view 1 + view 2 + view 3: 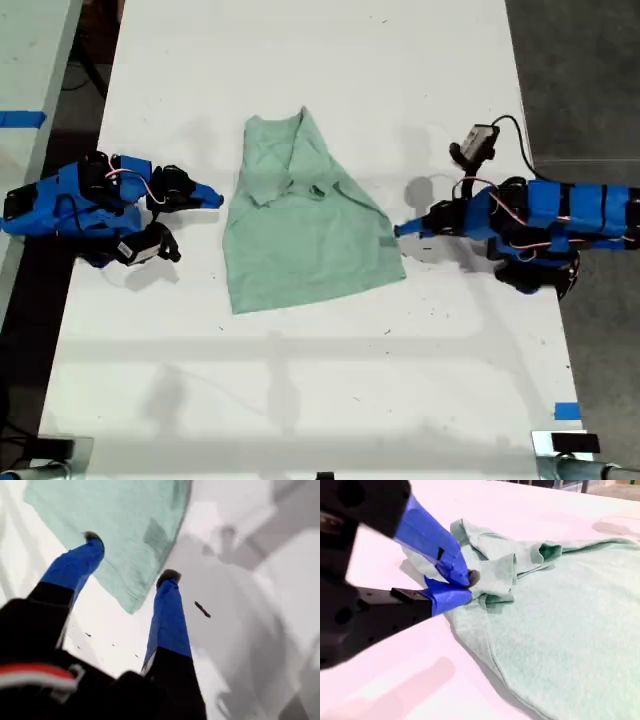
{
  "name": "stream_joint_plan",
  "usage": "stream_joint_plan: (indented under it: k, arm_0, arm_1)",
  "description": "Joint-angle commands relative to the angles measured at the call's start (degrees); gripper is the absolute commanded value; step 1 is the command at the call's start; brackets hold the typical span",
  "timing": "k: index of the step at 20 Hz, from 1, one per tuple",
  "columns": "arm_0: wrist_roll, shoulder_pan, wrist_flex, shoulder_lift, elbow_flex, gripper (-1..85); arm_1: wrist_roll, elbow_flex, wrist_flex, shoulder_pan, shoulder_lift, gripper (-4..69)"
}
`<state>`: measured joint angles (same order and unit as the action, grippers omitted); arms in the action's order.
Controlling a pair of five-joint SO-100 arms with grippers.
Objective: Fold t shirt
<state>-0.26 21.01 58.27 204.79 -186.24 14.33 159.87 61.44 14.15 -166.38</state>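
Observation:
The pale mint-green t shirt [300,240] lies wrinkled on the white table [320,400], its upper part folded over itself. My first gripper [131,556] is open, its blue fingers straddling the edge of the t shirt [125,520] near a corner and a small square label; in the exterior view this first gripper [400,230] is at the shirt's right edge. My second gripper [465,586] is shut beside the bunched fold of the t shirt [570,610]. In the exterior view the second gripper [213,197] sits just left of the shirt, a small gap apart.
Blue tape [567,411] marks the table near the exterior view's lower right. A second table with blue tape [20,118] stands at the exterior view's left. Dark floor borders the table's right edge there. A small dark speck [202,609] lies on the table.

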Motion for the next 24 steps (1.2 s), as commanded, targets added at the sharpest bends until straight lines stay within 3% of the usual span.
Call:
stream_joint_plan:
  k: [1, 6, 11, 14, 15, 17, 20, 24]
  arm_0:
    - [-0.44, -0.09, 0.09, -0.09, -2.46, -0.3]
    - [-0.44, -0.18, 0.09, -0.09, -2.46, -0.3]
    - [-0.44, -0.26, 0.09, -0.09, -2.46, -0.3]
    - [-0.44, -0.35, 0.09, -0.09, -2.46, -0.3]
    - [-0.44, -0.35, 0.09, -0.09, -2.46, -0.3]
    - [-0.44, -0.44, 0.09, -0.09, -2.46, -0.3]
    - [-0.44, -0.44, 0.09, -0.09, -2.46, -0.3]
    - [-0.44, -0.44, 0.09, -0.09, -2.46, -0.3]
  arm_1:
    - [1.85, -7.56, -5.8, -0.62, 12.3, 28.2]
    - [2.9, -16.0, -14.77, -2.81, 35.95, 28.7]
    - [3.78, -19.16, -18.72, -2.9, 44.38, 28.6]
    - [4.39, -20.48, -20.04, -3.34, 46.49, 23.8]
    - [4.57, -21.62, -20.04, -3.6, 47.99, 18.8]
    - [4.48, -23.2, -19.42, -3.87, 50.36, 3.7]
    - [4.13, -24.43, -16.17, -3.69, 50.45, 1.9]
    - [2.02, -28.56, -4.39, -4.04, 44.38, 1.9]
